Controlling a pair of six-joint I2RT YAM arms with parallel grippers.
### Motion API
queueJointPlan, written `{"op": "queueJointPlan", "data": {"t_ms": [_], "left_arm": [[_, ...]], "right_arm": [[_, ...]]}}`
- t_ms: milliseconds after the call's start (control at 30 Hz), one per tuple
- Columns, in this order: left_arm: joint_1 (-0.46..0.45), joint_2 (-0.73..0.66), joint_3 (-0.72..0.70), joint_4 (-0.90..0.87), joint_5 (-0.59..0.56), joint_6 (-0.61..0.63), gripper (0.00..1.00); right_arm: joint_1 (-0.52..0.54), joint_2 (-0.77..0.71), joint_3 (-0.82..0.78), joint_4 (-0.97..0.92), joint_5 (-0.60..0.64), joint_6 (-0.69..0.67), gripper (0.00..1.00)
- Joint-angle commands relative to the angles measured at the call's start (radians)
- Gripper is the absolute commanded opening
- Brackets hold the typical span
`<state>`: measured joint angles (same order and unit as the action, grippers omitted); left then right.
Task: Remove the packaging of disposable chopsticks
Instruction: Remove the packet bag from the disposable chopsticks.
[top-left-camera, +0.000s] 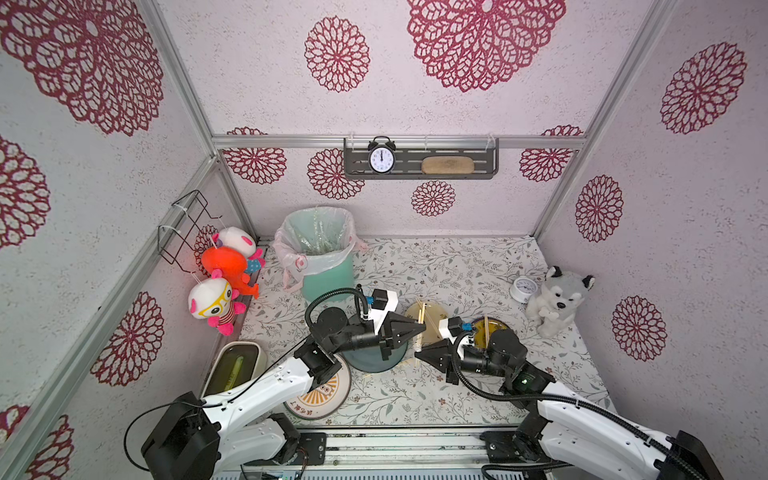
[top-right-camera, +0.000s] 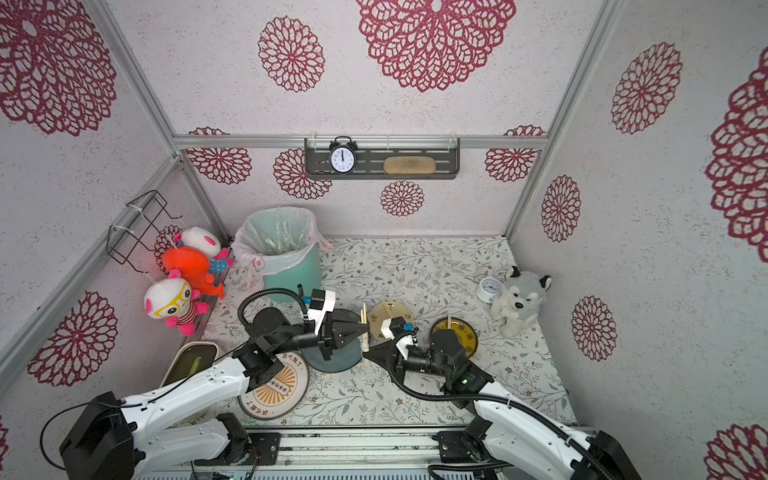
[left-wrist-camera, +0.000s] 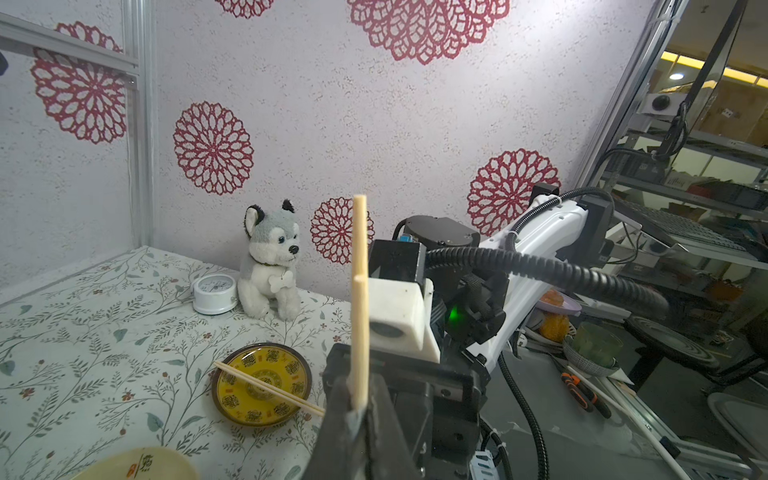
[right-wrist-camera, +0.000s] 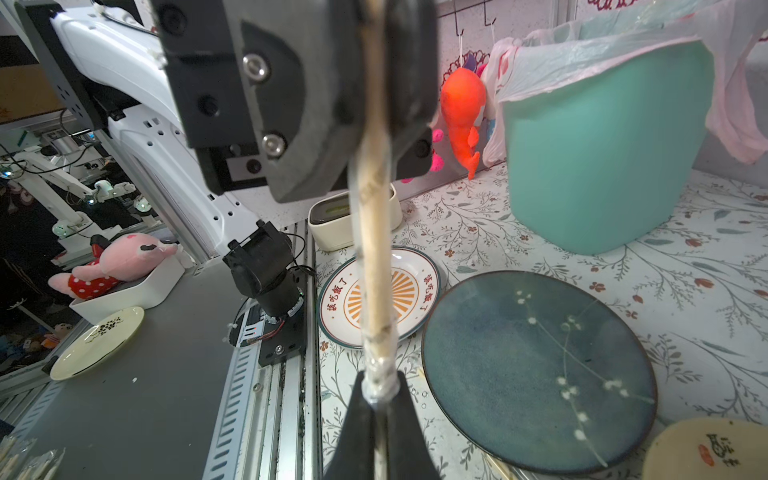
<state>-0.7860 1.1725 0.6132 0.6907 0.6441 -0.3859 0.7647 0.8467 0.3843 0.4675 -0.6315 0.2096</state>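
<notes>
- The packaging (right-wrist-camera: 379, 380) is seen as a clear, crinkled sleeve over one pair of disposable chopsticks (left-wrist-camera: 360, 316). The pair is held in the air above the bench (top-left-camera: 457, 266), near the rim of the dark blue plate (right-wrist-camera: 540, 374).
- The right jaws are closed on the bunched end of the sleeve, at the lower end of the pair.
- The left jaws are closed on the sticks farther along, and bare wooden ends stand clear above them, pointing up.
- The long axis of the pair is laid from one set of jaws to the other. It runs up and down and crosses each set roughly square-on, with the two sets of jaws close together.
- A trace of film is seen at the left jaws, but whether plastic is pinched there too cannot be told.
- The step in hand is judged to be the pull-off: the sleeve would be drawn along that axis, downward, while the sticks are held by the left arm.
- A sideways pull is judged likelier to bend the sticks than to slide the film.
- The lined green bin (top-left-camera: 328, 282) stands well apart, at the back on the left arm's side.
</notes>
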Motion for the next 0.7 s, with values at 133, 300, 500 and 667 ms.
{"op": "queueJointPlan", "data": {"t_ms": [133, 300, 500, 667], "left_arm": [[-0.035, 0.039, -0.097, -0.083, 0.004, 0.001, 0.09], [-0.036, 0.027, -0.12, -0.091, -0.008, 0.006, 0.11], [-0.041, 0.074, -0.131, -0.055, 0.0, -0.016, 0.11], [-0.046, 0.084, -0.15, -0.029, -0.005, -0.023, 0.11]], "right_arm": [[-0.002, -0.069, 0.05, 0.176, 0.035, -0.007, 0.0], [-0.002, -0.075, 0.05, 0.17, 0.039, -0.006, 0.0], [-0.002, -0.066, 0.051, 0.171, 0.035, -0.008, 0.0], [-0.002, -0.073, 0.049, 0.166, 0.048, -0.012, 0.0]]}}
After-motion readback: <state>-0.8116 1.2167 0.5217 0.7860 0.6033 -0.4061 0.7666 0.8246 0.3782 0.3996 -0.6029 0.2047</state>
